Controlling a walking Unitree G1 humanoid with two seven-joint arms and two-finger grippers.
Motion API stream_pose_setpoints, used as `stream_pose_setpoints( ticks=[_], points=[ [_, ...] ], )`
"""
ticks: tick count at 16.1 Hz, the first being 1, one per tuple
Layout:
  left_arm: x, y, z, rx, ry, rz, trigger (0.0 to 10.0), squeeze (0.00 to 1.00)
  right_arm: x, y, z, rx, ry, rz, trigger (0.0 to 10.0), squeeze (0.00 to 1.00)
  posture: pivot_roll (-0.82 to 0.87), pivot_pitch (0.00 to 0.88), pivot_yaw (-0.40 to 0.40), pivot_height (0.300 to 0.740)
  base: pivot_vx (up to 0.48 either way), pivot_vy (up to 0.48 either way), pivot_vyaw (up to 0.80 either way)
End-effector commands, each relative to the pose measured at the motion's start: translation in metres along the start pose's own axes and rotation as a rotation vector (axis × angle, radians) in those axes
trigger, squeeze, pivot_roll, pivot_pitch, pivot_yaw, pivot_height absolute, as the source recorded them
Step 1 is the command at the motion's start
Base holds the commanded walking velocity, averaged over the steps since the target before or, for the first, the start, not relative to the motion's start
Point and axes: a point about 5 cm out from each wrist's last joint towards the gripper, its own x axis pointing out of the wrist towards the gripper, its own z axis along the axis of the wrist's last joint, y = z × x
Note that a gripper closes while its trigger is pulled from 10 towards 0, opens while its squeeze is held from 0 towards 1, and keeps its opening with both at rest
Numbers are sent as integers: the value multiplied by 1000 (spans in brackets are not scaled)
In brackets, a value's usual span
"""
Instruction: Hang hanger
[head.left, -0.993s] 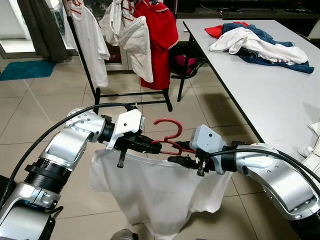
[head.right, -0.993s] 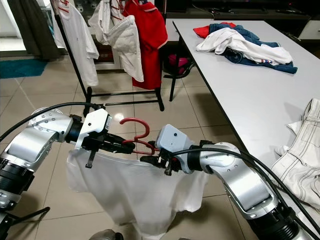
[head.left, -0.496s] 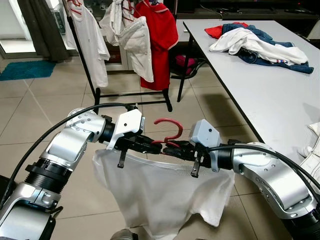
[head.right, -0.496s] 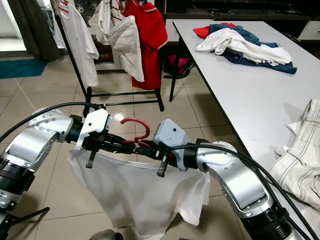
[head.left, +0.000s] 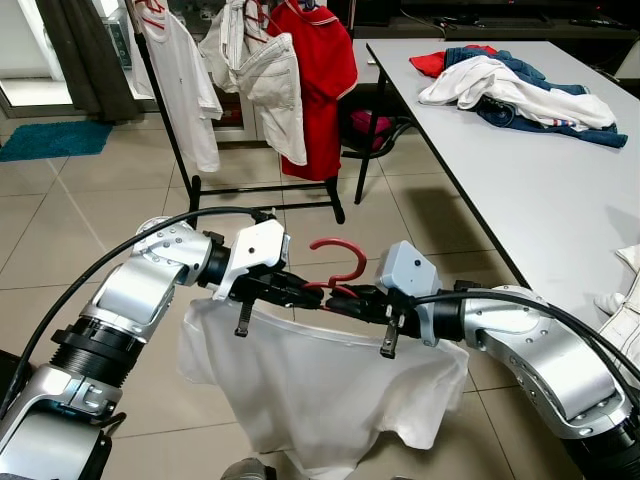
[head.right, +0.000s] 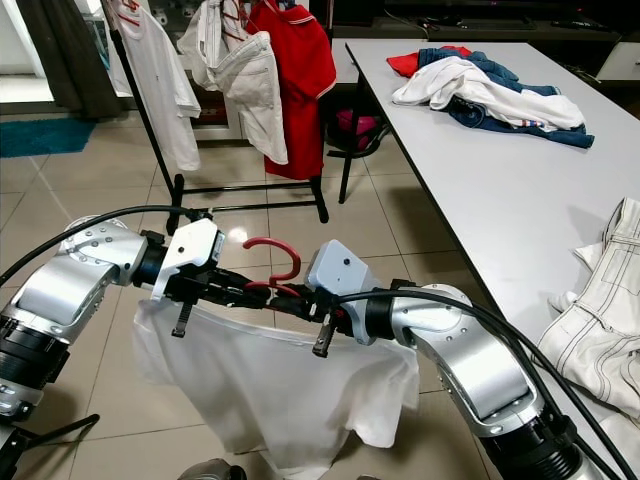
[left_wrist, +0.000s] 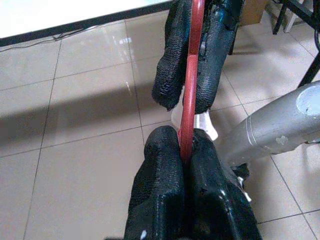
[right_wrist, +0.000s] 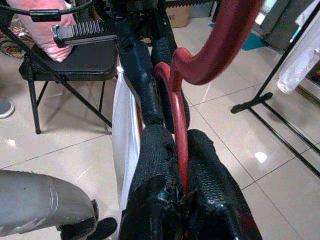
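Above the tiled floor, I see my right end effector (head.left: 352, 298) has slid inward beside my left end effector (head.left: 300, 292), both pinching the red plastic hanger (head.left: 337, 266) carrying the white T-shirt (head.left: 320, 385), well short of the black clothes rack (head.left: 265, 187).

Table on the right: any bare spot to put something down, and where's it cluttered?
The grey table is bare across its middle, between the pile of clothes at the far end and the white garment at the near right edge. The floor ahead is open tile up to the clothes rack, which is crowded with hung shirts.
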Motion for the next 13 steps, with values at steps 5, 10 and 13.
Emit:
stream_pose_setpoints(
  ticks=[5,10,13],
  points=[
    [-11,8,17,-22,-139,78,10000,1000,-4,2,-10,58,38,1,0,0,-33,0,-5,740,0,0,0],
    [-23,5,31,-69,-277,99,10000,1000,3,0,-14,68,-3,-64,0,0,-11,0,-29,740,0,0,0],
    [-31,5,30,-101,-305,164,10000,1000,4,3,-19,90,5,-73,0,0,-10,0,-23,740,0,0,0]
  ],
)
